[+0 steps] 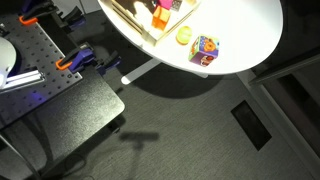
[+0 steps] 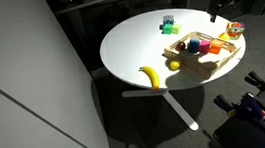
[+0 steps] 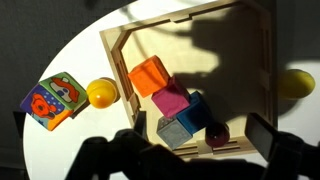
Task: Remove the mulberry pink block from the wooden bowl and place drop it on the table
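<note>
In the wrist view the gripper (image 3: 200, 135) shows as a dark, blurred mass along the bottom edge. Its fingers (image 3: 262, 135) are spread wide, with nothing held between them and nothing touched, and they hang over the near rim of the wooden bowl (image 3: 255, 60). Just beyond them the mulberry pink block (image 3: 172, 100) lies on the bowl's floor in a tight cluster. A grey block (image 3: 172, 131) sits on its near side with a dark purple piece (image 3: 216, 133) beside that, a blue block (image 3: 197, 110) presses against its right, and the orange block (image 3: 150, 75) touches its far-left side. The step in hand looks like lining up for the grasp, and the crowding is the hard part. At this spread the fingers would likely come down on the neighbours, so it seems wise to centre over the pink top, narrow the opening somewhat and turn the wrist so the pads meet pink faces only. The lift should then go straight up past the raised rim before any move sideways. Farther out, on the white table (image 3: 60, 50), a multicoloured cube (image 3: 55, 100) and a yellow fruit (image 3: 100, 93) lie just outside the bowl's left wall. In an exterior view a banana (image 2: 151, 76) lies near the table's edge, so the drop should go on bare top apart from these.
</note>
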You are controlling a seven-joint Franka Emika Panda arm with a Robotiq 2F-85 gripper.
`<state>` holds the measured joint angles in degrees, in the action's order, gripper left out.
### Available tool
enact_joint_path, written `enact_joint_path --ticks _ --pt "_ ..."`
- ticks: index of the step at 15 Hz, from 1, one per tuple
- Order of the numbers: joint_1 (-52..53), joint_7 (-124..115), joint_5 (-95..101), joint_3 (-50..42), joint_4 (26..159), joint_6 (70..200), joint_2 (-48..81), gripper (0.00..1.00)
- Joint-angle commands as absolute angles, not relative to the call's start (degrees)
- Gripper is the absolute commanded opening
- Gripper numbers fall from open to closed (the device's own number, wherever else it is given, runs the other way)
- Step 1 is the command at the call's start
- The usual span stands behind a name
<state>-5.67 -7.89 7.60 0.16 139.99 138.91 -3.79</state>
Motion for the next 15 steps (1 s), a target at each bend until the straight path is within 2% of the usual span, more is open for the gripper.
enact_joint_path --ticks 1,7,15 --pt "-4.7 -7.9 7.6 -0.7 139.9 138.8 -3.8 1.0" --pt "-5.0 -8.8 8.0 -1.0 139.0 138.9 -2.4 1.0" --pt "-5.2 -1.8 6.4 -3.1 138.3 148.3 4.5 1.0"
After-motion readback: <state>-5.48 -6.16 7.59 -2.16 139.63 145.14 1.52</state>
